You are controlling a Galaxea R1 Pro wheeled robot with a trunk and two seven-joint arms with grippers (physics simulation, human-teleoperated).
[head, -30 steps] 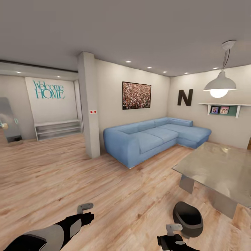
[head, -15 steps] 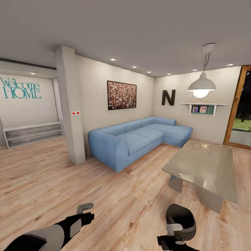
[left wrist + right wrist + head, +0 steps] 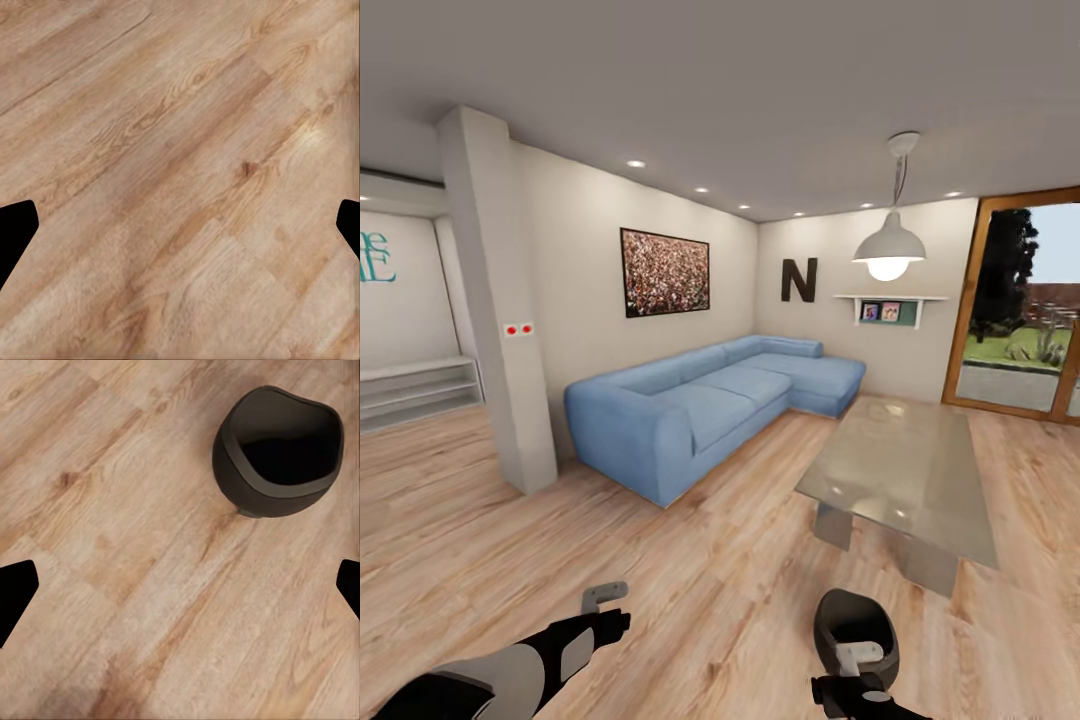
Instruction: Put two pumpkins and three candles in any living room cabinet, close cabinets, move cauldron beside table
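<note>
Standing on the floor (image 3: 690, 560) near the table (image 3: 900, 470), the cauldron (image 3: 855, 628) sat just ahead of the right gripper (image 3: 857, 660); both it and the left gripper (image 3: 603, 598) hung spread wide, empty, ready to reach.

a blue corner sofa (image 3: 700, 405) stands against the back wall on the light wood plank floor (image 3: 450, 540). above it hangs a framed speckled picture (image 3: 666, 272); a dark letter n (image 3: 799, 280) is mounted on the adjoining wall beside a small shelf with photos (image 3: 889, 305). a lit white pendant lamp (image 3: 888, 250) hangs from the ceiling. a square pillar (image 3: 500, 320) carries two red dots. a wood-framed glass door (image 3: 1025, 305) shows greenery outside.
</note>
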